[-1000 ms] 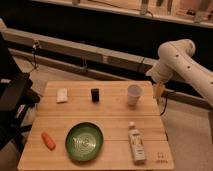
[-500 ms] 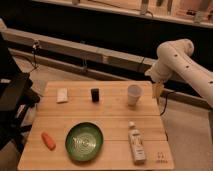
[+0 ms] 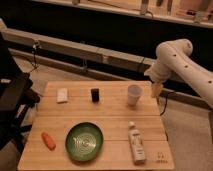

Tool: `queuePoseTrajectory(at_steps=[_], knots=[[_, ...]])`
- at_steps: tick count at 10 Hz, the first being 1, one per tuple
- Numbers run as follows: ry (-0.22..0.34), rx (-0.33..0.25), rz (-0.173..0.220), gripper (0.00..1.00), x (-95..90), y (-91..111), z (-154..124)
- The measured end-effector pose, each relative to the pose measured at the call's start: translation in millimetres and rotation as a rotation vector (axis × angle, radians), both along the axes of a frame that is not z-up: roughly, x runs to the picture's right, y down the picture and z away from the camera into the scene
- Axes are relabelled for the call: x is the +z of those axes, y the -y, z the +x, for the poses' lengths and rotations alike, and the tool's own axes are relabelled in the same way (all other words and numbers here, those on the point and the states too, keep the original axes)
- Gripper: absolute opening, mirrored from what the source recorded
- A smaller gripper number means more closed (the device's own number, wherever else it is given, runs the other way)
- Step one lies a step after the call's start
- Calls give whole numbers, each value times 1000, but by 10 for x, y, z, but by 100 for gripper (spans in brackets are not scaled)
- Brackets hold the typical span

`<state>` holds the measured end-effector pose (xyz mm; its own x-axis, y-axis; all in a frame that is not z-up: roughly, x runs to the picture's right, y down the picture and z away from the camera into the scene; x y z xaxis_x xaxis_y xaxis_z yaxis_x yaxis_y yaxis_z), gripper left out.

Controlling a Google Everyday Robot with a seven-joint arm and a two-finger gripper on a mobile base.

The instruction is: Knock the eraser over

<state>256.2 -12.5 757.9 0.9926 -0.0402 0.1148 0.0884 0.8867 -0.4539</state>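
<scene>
The eraser (image 3: 95,94) is a small black block standing upright on the wooden table (image 3: 112,117), in the back middle. My gripper (image 3: 157,90) hangs at the end of the white arm (image 3: 182,62) over the table's back right edge, just right of the white cup (image 3: 134,94). It is well to the right of the eraser and not touching it.
A flat white piece (image 3: 62,95) lies at the back left. A green bowl (image 3: 84,142) sits at the front middle, an orange carrot (image 3: 48,140) at the front left, a white bottle (image 3: 136,143) lying at the front right. Dark equipment (image 3: 12,100) stands left of the table.
</scene>
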Motion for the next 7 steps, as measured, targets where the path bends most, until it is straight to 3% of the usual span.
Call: queuePoseTrajectory(at_steps=[2,5,7], knots=[[50,-25,-10,47,77,22,-110],[173,-88,0,16,187,138,-620],[267,-133,17,1,231,213,-937]])
